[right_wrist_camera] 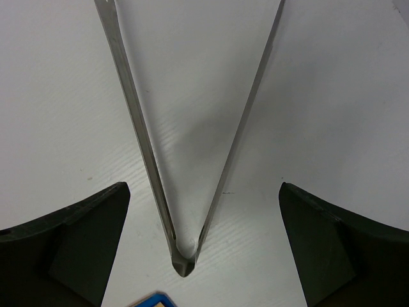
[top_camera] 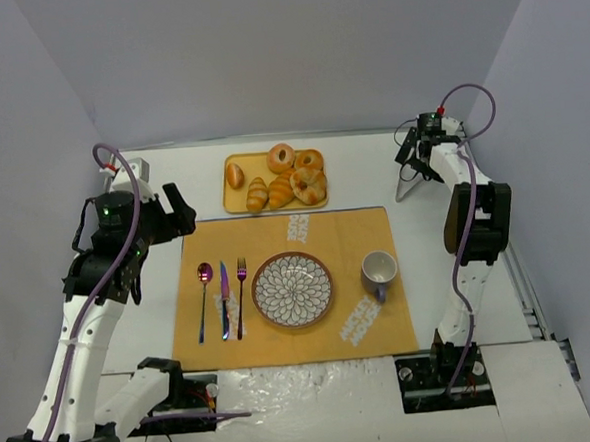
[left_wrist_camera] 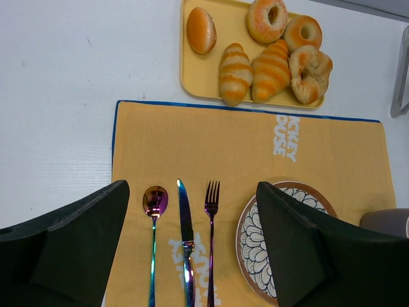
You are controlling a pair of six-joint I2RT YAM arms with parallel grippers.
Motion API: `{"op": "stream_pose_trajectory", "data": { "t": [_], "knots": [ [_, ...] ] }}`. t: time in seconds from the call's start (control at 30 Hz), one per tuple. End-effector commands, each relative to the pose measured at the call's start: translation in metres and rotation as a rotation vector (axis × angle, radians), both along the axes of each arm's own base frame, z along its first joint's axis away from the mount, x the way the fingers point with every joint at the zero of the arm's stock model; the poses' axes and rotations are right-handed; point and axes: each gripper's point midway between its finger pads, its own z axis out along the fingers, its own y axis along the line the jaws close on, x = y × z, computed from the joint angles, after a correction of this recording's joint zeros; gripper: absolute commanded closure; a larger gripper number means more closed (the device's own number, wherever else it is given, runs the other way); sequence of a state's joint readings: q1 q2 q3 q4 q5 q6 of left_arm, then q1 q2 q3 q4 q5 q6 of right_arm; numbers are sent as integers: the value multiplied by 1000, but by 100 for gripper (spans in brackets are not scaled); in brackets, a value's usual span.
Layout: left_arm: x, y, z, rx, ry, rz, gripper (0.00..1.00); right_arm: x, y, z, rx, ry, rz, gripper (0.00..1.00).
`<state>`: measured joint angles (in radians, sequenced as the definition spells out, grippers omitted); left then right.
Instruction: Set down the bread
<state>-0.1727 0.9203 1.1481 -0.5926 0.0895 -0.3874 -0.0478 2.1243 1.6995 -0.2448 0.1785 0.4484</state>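
The bread [top_camera: 310, 185], a round curled golden-brown bun, lies at the right end of the yellow tray [top_camera: 274, 208]. It also shows in the left wrist view [left_wrist_camera: 310, 64], top right. My left gripper [top_camera: 179, 214] is open and empty at the orange placemat's left far corner, well left of the bread; in its own view [left_wrist_camera: 192, 187] it hovers over the cutlery. My right gripper [top_camera: 411, 159] is open at the far right, over metal tongs [right_wrist_camera: 137, 134] that lie on the table between its fingers [right_wrist_camera: 203, 188]. The patterned plate [top_camera: 292, 289] sits empty mid-placemat.
The tray also holds two ring buns [top_camera: 281, 158], two straight croissants [top_camera: 269, 192] and a small oval roll [top_camera: 235, 175]. On the placemat [top_camera: 346, 238] lie a spoon [top_camera: 204, 287], knife [top_camera: 223, 301] and fork [top_camera: 241, 294], with a cup [top_camera: 378, 269] to the right of the plate.
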Motion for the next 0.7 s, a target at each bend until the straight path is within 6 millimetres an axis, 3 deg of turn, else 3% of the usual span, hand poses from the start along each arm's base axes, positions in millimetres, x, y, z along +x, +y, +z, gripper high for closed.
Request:
{"op": "stream_pose_trajectory", "data": {
  "t": [0.0,0.67],
  "knots": [
    [9,0,23,-31,-85,8,23,21,2,10,20,-42,0,0],
    [10,0,22,-47,-80,6,23,21,5,-13,18,2,-23,0]
  ]
}}
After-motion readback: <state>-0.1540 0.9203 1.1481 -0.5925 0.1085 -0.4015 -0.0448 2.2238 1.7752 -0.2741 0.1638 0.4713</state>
